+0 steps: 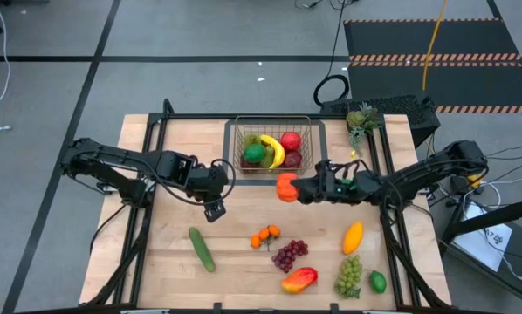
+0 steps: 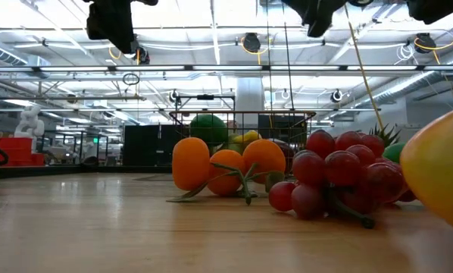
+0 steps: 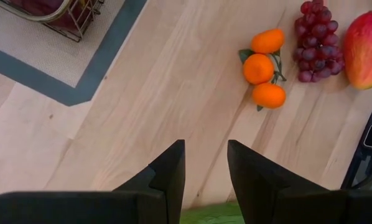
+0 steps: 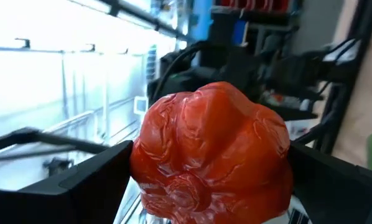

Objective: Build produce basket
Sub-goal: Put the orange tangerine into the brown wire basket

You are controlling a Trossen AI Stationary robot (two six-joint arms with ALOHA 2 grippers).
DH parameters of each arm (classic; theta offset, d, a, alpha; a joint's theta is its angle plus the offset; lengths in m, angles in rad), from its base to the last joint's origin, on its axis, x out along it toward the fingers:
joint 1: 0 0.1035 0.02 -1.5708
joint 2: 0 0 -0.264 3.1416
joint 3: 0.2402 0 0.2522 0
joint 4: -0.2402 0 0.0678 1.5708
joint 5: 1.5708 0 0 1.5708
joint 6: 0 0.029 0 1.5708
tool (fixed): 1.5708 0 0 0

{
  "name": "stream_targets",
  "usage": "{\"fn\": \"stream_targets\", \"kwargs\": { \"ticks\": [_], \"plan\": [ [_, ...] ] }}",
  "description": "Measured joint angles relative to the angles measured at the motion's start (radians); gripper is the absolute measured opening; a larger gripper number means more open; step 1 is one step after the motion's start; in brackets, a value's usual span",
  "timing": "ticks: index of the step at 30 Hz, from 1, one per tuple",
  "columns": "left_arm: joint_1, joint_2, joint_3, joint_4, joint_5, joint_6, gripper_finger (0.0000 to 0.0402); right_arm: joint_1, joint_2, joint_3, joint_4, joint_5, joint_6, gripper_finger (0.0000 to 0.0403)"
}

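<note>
While the right gripper [image 1: 289,188] hangs just in front of the basket [image 1: 273,145], jaws pinching an orange-red pepper [image 4: 212,149], the left gripper [image 1: 214,209] — jaws slightly spread, empty — hovers beside the basket's front-left corner.
</note>
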Motion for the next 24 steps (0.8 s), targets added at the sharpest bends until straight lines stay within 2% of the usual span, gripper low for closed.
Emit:
{"fn": "stream_targets", "kwargs": {
  "ticks": [9, 17, 24],
  "plan": [
    [0.0, 0.0, 0.0, 0.038, 0.0, -0.009, 0.012, -0.039, -0.081, 0.0, 0.001, -0.155, -0.052, 0.0391],
    [0.0, 0.0, 0.0, 0.186, 0.0, 0.042, 0.012, -0.087, -0.184, 0.0, -0.025, -0.207, -0.143, 0.0391],
    [0.0, 0.0, 0.0, 0.259, -0.01, 0.03, 0.012, -0.103, -0.287, 0.0, -0.147, -0.238, -0.212, 0.0391]
  ]
}}
